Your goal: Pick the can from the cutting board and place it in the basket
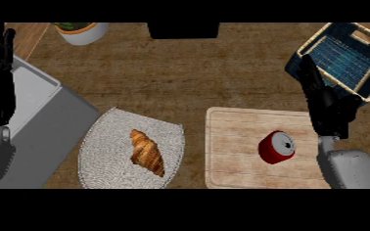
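The can [277,147] stands upright on the cutting board [239,149], beside the right hand [329,110], whose fingers are straight and empty. Likely light, stiff, smooth; grasp around its round sides.

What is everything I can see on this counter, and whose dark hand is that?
Can: one, red with silver top, standing on the cutting board.
Cutting board: one, pale wood, lower right.
Basket: one, dark blue with tan rim, upper right.
Croissant: one, golden brown, on the plate.
Plate: one, speckled grey-white, lower middle.
Plant pot: one, white, top left.
Sink: one, grey, left edge.
Dark box: one, black, top middle.
Right hand: one, black, fingers straight, beside the can, not touching it.
Left hand: black, at left edge, partly visible.
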